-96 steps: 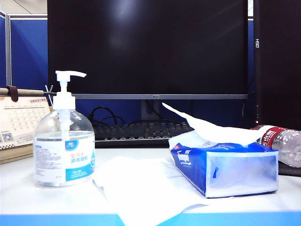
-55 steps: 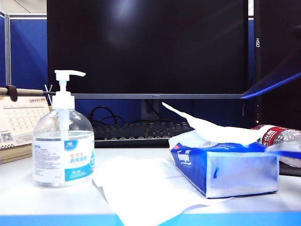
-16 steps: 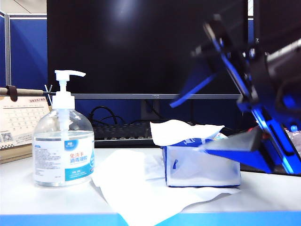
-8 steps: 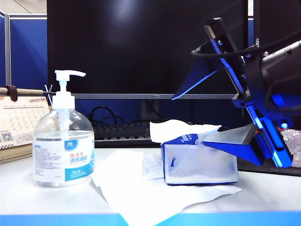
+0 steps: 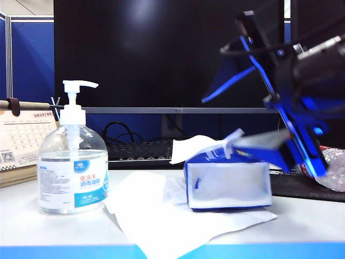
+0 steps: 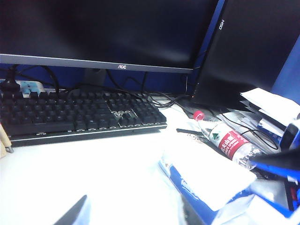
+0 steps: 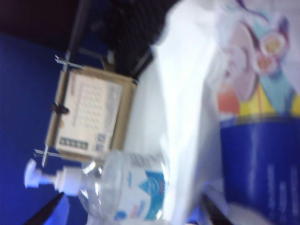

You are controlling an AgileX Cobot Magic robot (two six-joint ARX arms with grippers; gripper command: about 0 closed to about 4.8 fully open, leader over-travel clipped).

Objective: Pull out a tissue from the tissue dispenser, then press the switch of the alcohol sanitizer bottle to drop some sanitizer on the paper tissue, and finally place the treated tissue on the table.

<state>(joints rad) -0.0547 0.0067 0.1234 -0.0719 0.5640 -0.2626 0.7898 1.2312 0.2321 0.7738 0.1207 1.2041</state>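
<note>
- Poking up from the top slot of the soft blue plastic tissue pack (image 5: 226, 181) is a thin white paper tissue (image 5: 197, 147); it looks feather-light, limp and easily torn, so I would pinch the raised free fold rather than its base
- The pack seems light enough to slide when tugged
- The right gripper (image 5: 253, 141) hangs just over the pack's top, by the tissue, jaws spread and clasping nothing that I can see
- The left gripper is barely in its own camera; jaws released, empty
- The clear round-shouldered sanitizer bottle (image 5: 73, 170) with its white pump head (image 5: 78, 85) stands well apart
- The smooth white desk (image 5: 302, 221) with a blue front edge carries a larger loose paper sheet (image 5: 161, 216); a black keyboard (image 6: 79, 110), dark monitor (image 5: 167, 54) and desk calendar (image 5: 24, 135) crowd the back
</note>
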